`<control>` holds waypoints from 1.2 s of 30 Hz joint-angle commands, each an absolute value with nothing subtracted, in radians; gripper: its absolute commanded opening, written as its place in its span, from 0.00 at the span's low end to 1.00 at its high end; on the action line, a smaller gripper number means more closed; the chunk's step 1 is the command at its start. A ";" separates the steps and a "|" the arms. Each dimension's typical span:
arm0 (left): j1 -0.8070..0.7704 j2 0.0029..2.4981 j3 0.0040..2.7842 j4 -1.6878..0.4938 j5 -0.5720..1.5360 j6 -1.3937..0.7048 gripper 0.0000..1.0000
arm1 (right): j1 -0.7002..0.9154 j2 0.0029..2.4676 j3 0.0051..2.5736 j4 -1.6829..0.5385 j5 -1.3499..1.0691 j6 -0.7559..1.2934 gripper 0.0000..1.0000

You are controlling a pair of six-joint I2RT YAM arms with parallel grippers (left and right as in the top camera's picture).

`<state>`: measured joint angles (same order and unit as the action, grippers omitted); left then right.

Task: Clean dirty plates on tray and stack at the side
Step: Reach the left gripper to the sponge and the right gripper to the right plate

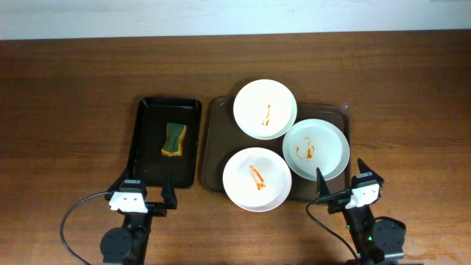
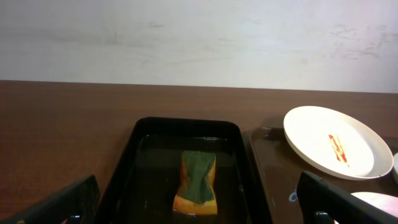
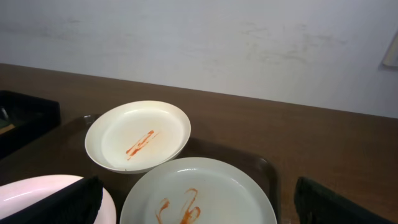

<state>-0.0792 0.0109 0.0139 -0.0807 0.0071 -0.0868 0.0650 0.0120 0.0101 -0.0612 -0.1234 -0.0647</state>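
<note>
Three white plates, each streaked with red sauce, lie on the brown tray (image 1: 215, 129) a little right of the counter's middle: the far plate (image 1: 265, 109) toward the far edge, the right plate (image 1: 316, 149) beside it, the near plate (image 1: 257, 179) closest to the near edge; none is wiped or stacked, so the job looks unstarted. Left of them a black tray (image 1: 140, 140) holds the green-and-yellow sponge (image 1: 174, 139), seemingly in shallow water. At the near edge the left gripper (image 1: 146, 184) is spread wide and empty, facing the sponge; the right gripper (image 1: 342, 173) is likewise spread and empty just short of the right plate. Next, probably: left arm reaches forward, dips, and pinches the sponge.
</note>
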 commanded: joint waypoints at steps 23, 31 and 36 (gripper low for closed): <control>-0.076 0.005 0.009 -0.084 0.004 -0.078 1.00 | 0.059 0.006 0.006 -0.068 -0.119 -0.071 0.98; -0.076 0.005 0.009 -0.084 0.004 -0.078 1.00 | 0.059 0.006 0.006 -0.068 -0.119 -0.071 0.98; -0.076 0.024 0.020 -0.102 0.007 -0.079 1.00 | 0.059 0.006 0.006 -0.069 -0.120 -0.070 0.98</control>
